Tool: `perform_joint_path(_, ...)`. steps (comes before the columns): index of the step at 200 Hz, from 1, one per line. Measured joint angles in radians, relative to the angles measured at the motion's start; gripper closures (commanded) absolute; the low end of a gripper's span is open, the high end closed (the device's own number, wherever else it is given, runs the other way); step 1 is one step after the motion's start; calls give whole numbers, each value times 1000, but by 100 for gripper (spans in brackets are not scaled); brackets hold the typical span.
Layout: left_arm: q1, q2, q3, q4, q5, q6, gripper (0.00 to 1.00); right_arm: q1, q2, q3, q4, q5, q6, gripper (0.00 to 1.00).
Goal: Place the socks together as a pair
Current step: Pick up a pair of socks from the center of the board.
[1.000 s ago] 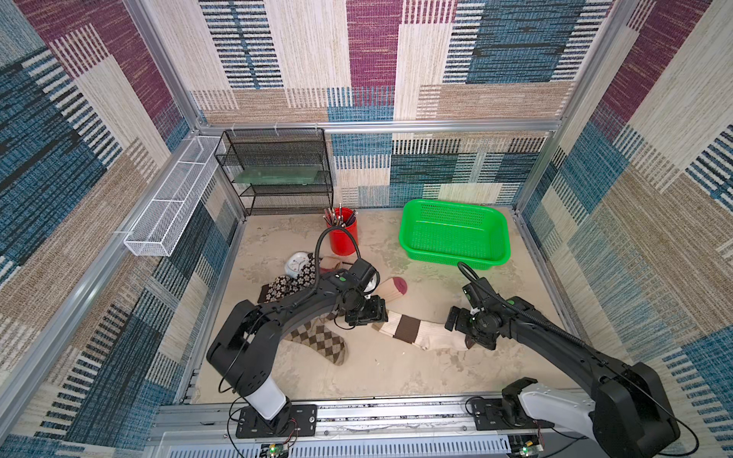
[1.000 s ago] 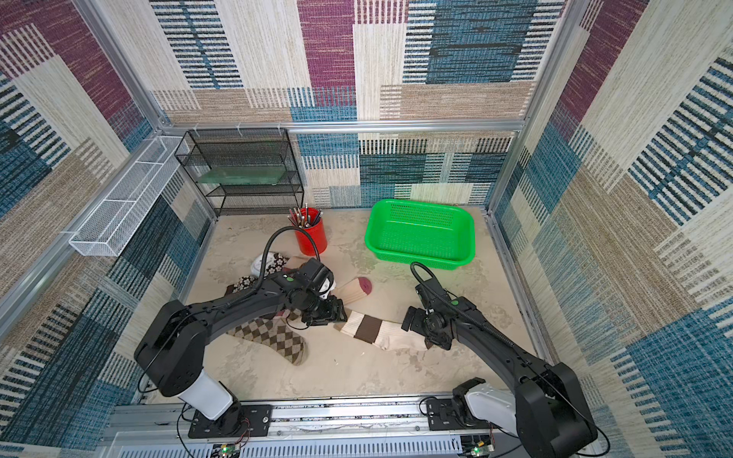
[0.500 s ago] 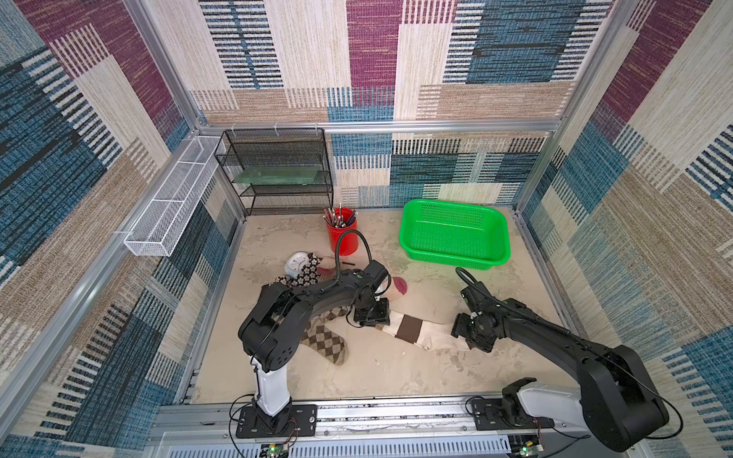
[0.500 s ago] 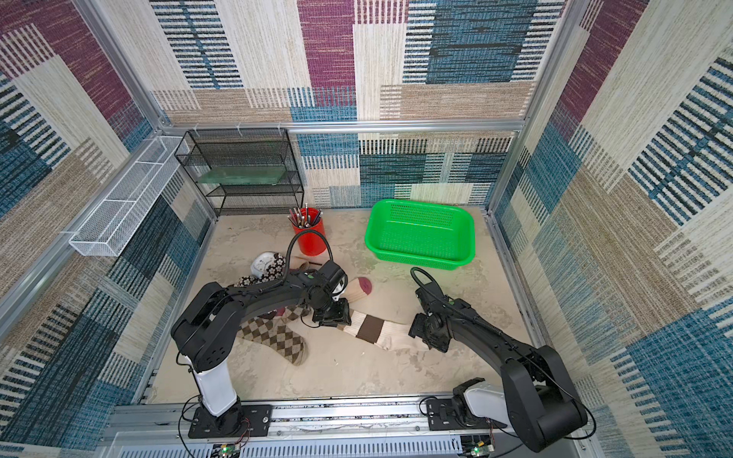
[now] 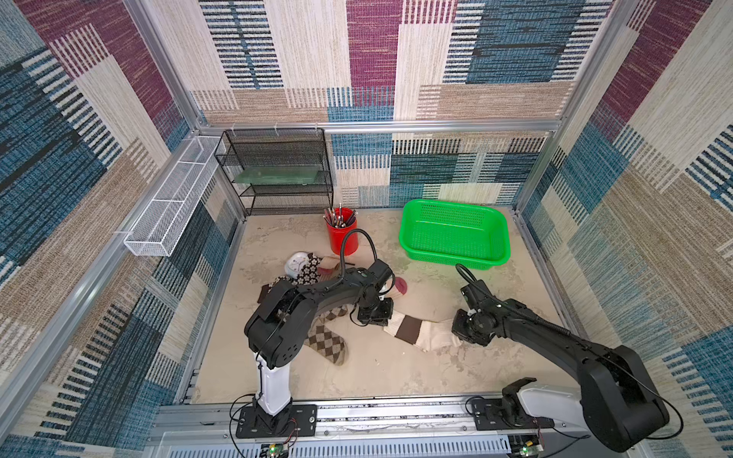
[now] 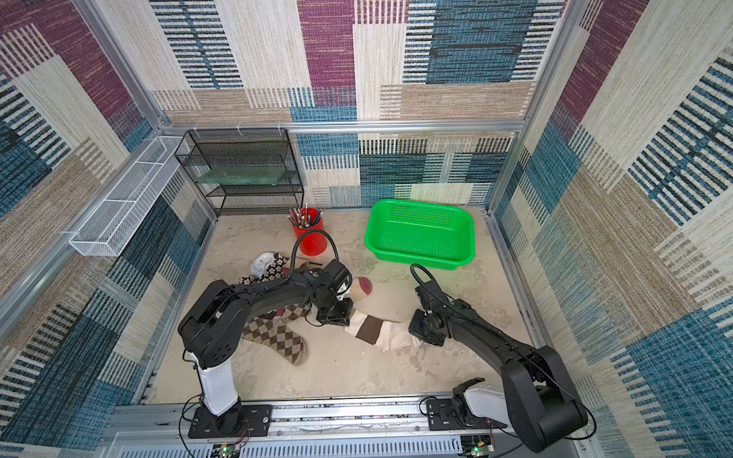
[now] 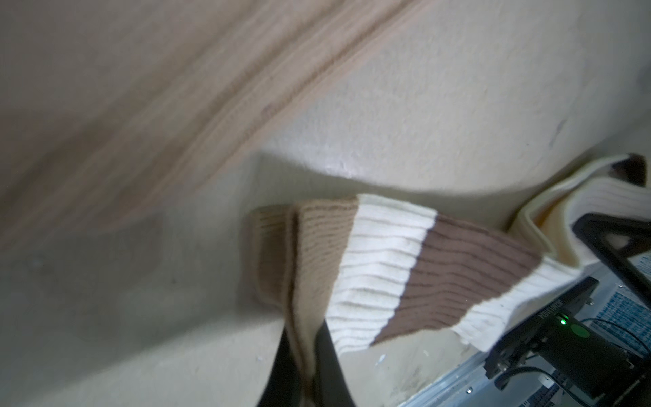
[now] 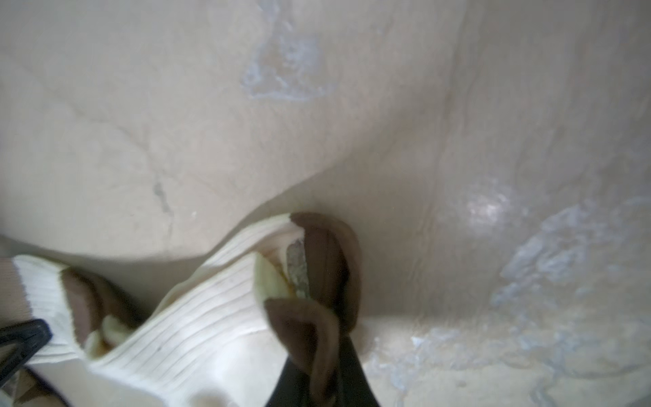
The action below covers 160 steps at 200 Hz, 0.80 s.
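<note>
Left wrist, sock [image 7: 405,271] pinched inside left claw [image 7: 305,340]

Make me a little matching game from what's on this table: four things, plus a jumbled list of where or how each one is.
Things:
1. red cup
2. green basket
3. argyle sock
4. cream-brown sock

States:
a. pinched at one end by the left gripper, at the other by the right gripper
b. pens stand in it
c. lies partly under the left arm
d. its walls are full of holes

Pairs: 1-b, 2-d, 3-c, 4-a
</note>
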Motion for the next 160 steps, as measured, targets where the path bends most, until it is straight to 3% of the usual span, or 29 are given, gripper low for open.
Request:
perform_joint_path(12,0,-27,29,-18,0,5,100,-2,-19,34,-14,-15,0,100)
perform_joint_path(94,0,-69,410,-160,1,24,100,-82,-102,359,-188,-49,-42,100)
perform_joint_path(129,8,45,693,-214,6,26,100,-187,-87,510,-204,-56,-114,100)
perform_joint_path(160,19,264,1056,-291,3,37,100,-328,13,621,-194,-60,-191,100)
